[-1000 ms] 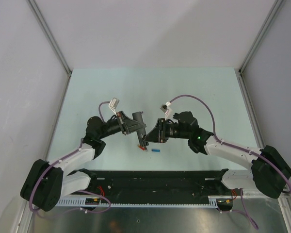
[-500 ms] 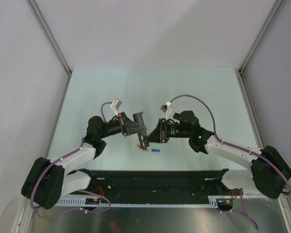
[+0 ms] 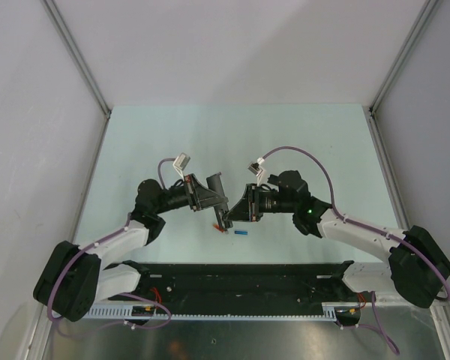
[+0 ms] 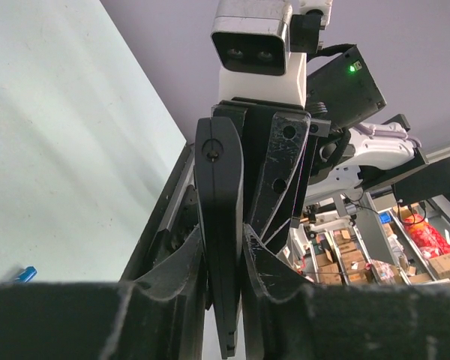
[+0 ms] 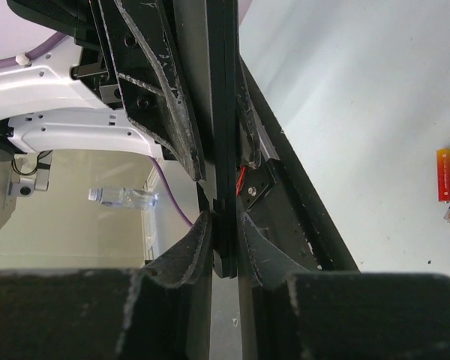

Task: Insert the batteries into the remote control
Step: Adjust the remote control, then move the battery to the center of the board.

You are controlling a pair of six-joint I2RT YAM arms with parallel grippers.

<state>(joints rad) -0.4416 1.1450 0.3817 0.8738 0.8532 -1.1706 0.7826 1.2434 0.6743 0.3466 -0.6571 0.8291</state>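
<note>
1. Left gripper (image 4: pixel 221 259) is clamped on the remote control (image 4: pixel 219 187). The slim black bar is pinched edge-on between its fingers and held up off the table (image 3: pixel 172 135).
2. Right gripper (image 5: pixel 225 240) is closed on the same bar from the right. The two tools meet nose to nose over mid-table, toward the near side.
3. The remote's back recess cannot be made out from any view.
4. Red-orange battery (image 3: pixel 220 229) lies flat on the table, just near of the gripper tips.
5. Blue battery (image 3: pixel 241 233) lies flat a little to its right. Both are loose on the surface, apart from the remote.
</note>
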